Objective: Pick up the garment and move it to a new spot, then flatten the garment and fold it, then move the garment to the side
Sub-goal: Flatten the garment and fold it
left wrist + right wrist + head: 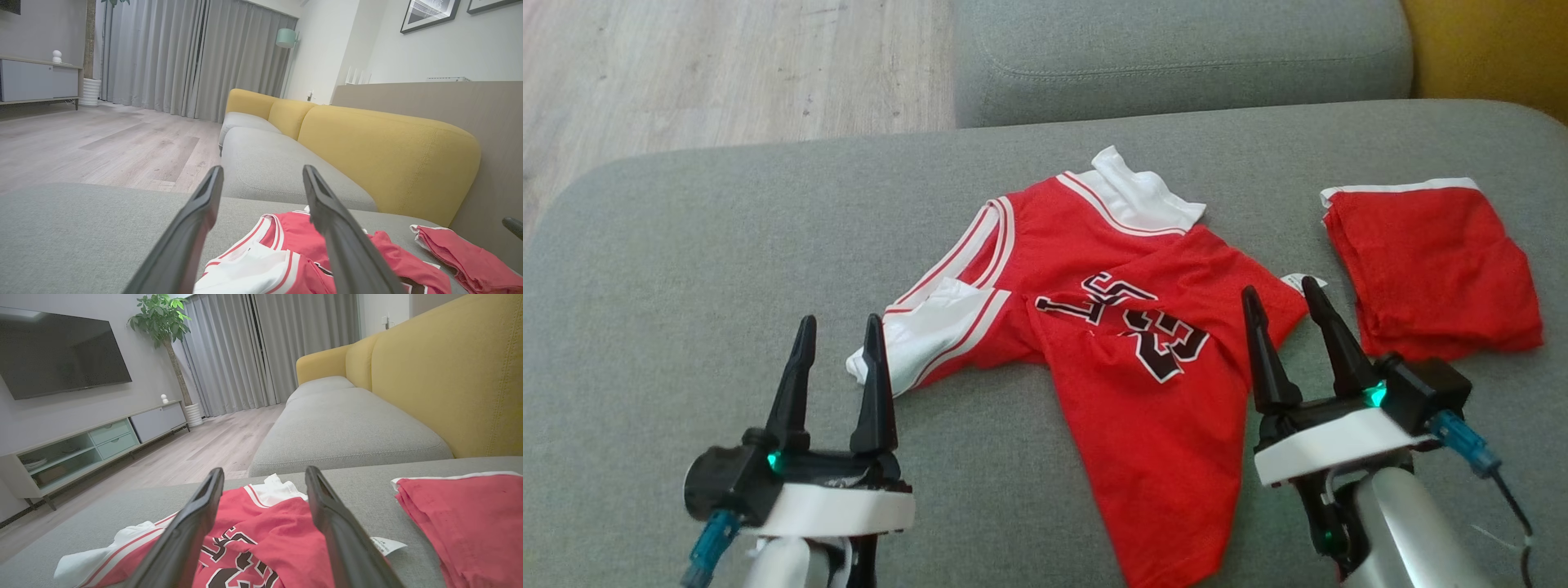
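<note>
Jersey (1127, 343), red with white trim, lies crumpled on the grey sofa cushion (686, 286) before me, my left gripper (840, 320) spread wide and empty by its white sleeve, my right gripper (1280, 286) equally wide at its right edge, near what seem to be folded red shorts (1429, 261).

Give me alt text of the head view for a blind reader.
A crumpled red jersey lies on a grey sofa cushion, a folded red garment at its right. The left gripper and right gripper point toward it, jaws open.
</note>
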Robot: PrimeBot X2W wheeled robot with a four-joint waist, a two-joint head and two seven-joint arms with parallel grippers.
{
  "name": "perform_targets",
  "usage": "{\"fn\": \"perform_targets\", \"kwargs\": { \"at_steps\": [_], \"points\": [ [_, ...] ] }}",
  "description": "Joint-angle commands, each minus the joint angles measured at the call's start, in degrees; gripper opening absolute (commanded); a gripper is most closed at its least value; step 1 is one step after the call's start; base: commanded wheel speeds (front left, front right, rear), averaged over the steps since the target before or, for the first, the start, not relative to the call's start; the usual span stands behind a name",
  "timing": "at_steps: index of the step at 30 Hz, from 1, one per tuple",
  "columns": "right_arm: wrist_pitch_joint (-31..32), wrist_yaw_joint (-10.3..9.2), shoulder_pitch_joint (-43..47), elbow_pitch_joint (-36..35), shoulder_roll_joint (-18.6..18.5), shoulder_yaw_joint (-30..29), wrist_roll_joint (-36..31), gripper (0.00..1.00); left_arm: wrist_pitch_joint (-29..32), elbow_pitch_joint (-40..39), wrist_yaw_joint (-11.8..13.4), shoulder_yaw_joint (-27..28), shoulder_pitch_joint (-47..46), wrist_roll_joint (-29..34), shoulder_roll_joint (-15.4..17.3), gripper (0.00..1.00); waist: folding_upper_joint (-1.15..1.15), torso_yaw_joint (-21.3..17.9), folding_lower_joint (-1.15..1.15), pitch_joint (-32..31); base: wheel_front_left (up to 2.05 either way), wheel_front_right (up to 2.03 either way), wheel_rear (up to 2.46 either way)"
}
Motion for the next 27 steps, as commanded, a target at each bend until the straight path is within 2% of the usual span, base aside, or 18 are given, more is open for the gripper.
{"fn": "perform_targets", "kwargs": {
  "at_steps": [1,27],
  "points": [
    [-0.69,0.39,-2.31,-1.52,0.54,1.36,0.30,1.00,-0.29,-2.09,0.23,1.70,-2.05,-0.28,0.38,1.00,0.00,0.03,0.00,0.08,0.00,0.00,0.00],
    [-0.78,0.39,-2.68,-1.08,0.54,1.51,-0.24,1.00,-0.29,-1.88,0.22,1.00,-2.52,-0.26,0.38,1.00,0.00,1.60,0.00,0.83,0.00,0.00,0.00]
  ]
}}
